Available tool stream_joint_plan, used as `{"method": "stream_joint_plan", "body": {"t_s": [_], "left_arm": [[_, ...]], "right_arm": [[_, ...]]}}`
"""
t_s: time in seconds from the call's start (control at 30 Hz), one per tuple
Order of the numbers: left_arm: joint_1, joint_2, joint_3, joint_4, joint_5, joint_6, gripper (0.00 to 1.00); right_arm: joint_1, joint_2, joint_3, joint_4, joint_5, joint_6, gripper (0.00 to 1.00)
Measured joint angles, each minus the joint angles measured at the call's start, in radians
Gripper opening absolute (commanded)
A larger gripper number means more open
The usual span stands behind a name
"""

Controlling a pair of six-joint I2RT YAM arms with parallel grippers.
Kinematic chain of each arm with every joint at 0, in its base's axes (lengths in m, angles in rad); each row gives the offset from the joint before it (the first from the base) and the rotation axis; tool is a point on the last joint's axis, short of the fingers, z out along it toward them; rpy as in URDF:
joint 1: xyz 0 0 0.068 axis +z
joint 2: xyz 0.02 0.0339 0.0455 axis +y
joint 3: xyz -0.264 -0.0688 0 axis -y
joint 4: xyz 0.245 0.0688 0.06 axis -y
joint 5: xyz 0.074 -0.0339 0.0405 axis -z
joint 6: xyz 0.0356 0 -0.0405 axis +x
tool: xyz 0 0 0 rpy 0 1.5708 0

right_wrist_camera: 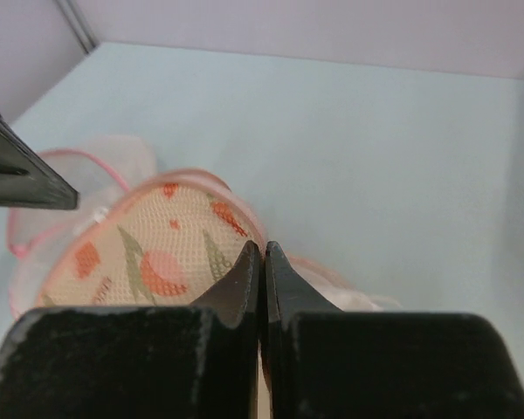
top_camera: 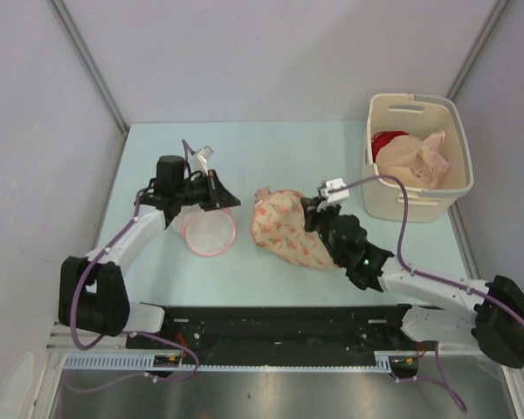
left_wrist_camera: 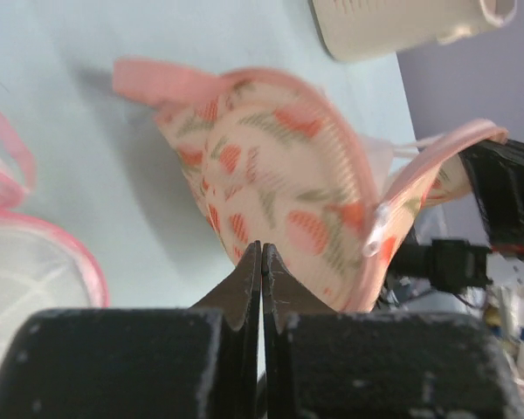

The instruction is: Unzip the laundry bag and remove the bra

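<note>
Nearest, the two arms rise from the near edge of the table (top_camera: 271,148) and both reach inwards, towards its middle. The left tool (left_wrist_camera: 262,251) is fully closed: its two fingers lie flat against each other and there is nothing between them. It hangs over the right rim of a round white mesh item with pink trim (top_camera: 208,234), which lies flat on the table left of the centre. The right tool (right_wrist_camera: 262,251) is closed too, and holds the laundry bag by its pink edge. Its tips are at the right part of the laundry bag (top_camera: 284,229).

The laundry bag hangs from the right tool over about the centre of the table, just to the right of the mesh item and apart from it. It is cream-peach with small red-pink motifs and pink edging. In the left wrist view its right end gapes between two pink edges, with something pale inside the gap; what it is cannot be told.

Farther away, at the far right of the table, stands a cream bin (top_camera: 402,205). Inside it lie a red garment (top_camera: 386,140) on the left and a pale cream garment (top_camera: 424,157) beside it.
</note>
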Motion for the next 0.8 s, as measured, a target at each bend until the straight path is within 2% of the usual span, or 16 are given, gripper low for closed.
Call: {"method": "stream_joint_plan", "body": {"t_s": [0.17,0.3,0.33,0.37,0.4,0.43,0.5,0.63,0.8], "left_arm": [[-0.001,-0.068,0.123,-0.079,-0.144,0.037,0.01],[0.015,-0.111,0.213,-0.143,-0.27,0.07,0.11],[0.023,-0.118,0.222,-0.153,-0.292,0.075,0.16],[0.035,-0.126,0.23,-0.166,-0.313,0.08,0.18],[0.048,-0.132,0.238,-0.185,-0.337,0.084,0.21],[0.061,-0.136,0.243,-0.201,-0.357,0.088,0.26],[0.083,-0.138,0.256,-0.24,-0.396,0.098,0.3],[0.098,-0.142,0.262,-0.295,-0.422,0.113,0.4],[0.064,-0.142,0.264,-0.306,-0.364,0.111,0.46]], "right_arm": [[0.0,0.195,0.358,-0.179,-0.037,0.176,0.0],[0.013,0.388,0.585,-0.255,-0.093,0.327,0.0],[0.026,0.429,0.603,-0.25,-0.103,0.354,0.09],[0.039,0.465,0.608,-0.246,-0.121,0.377,0.24],[0.051,0.501,0.609,-0.249,-0.147,0.399,0.59],[0.056,0.529,0.609,-0.251,-0.175,0.412,0.68],[0.068,0.589,0.613,-0.271,-0.239,0.429,0.88],[0.051,0.594,0.622,-0.378,-0.285,0.404,0.91],[-0.069,0.471,0.629,-0.52,-0.254,0.361,0.85]]}}
